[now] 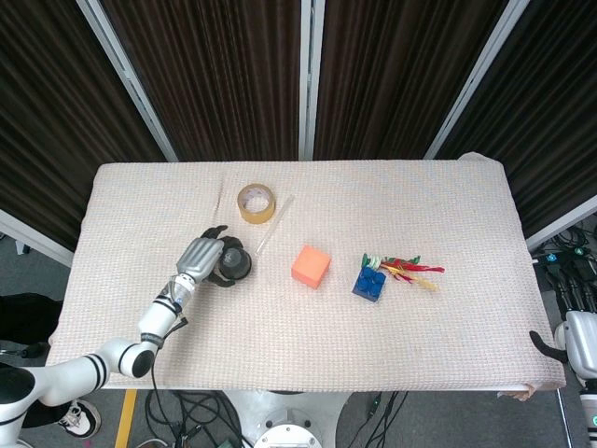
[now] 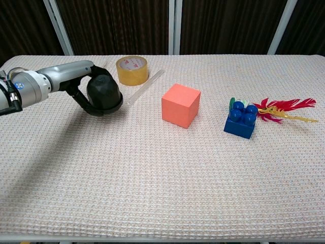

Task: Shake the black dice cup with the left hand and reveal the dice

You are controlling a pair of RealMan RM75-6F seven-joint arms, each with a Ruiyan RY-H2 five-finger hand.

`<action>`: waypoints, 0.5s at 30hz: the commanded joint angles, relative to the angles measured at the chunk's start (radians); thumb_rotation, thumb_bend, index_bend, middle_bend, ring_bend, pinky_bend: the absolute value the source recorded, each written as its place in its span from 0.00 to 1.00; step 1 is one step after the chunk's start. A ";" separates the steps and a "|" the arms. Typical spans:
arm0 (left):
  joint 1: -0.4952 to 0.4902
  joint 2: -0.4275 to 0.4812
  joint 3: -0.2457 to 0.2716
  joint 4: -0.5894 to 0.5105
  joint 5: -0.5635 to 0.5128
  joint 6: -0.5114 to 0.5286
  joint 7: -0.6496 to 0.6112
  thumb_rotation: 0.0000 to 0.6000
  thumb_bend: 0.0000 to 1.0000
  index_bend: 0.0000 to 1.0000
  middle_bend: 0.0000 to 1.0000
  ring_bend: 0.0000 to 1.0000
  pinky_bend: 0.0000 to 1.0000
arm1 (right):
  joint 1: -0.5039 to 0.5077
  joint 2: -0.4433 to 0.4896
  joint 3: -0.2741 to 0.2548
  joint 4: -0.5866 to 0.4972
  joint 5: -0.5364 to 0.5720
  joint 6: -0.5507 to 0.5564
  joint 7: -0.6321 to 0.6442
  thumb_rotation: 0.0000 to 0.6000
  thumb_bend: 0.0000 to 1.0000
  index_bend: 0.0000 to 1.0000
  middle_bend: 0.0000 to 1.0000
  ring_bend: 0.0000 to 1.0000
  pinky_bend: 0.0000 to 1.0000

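Observation:
The black dice cup (image 2: pixel 104 95) is held mouth-down just above the left part of the table, also seen from above as the dice cup (image 1: pixel 233 263). My left hand (image 2: pixel 84 86) wraps around it from the left, fingers curled over its top and lower rim; in the head view the left hand (image 1: pixel 203 259) covers the cup's left side. The cup looks slightly lifted and tilted; no dice show. My right hand (image 1: pixel 576 343) hangs off the table's right edge at the frame border; I can make out one black finger.
A roll of yellow tape (image 2: pixel 131 69) and a clear stick (image 2: pixel 145 86) lie just behind the cup. An orange cube (image 2: pixel 181 104) sits mid-table. Right of it are a blue toy brick (image 2: pixel 241 120) and coloured feathers (image 2: pixel 283 110).

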 commanded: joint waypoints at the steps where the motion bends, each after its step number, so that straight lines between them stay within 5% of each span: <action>1: -0.001 0.015 -0.006 -0.016 -0.014 -0.003 0.009 1.00 0.25 0.36 0.46 0.08 0.10 | 0.000 -0.001 0.000 0.001 0.000 -0.001 0.001 1.00 0.14 0.00 0.00 0.00 0.00; 15: 0.008 0.100 -0.022 -0.133 -0.063 -0.007 0.013 1.00 0.26 0.46 0.50 0.14 0.10 | -0.001 -0.005 0.001 0.011 0.001 -0.001 0.011 1.00 0.14 0.00 0.00 0.00 0.00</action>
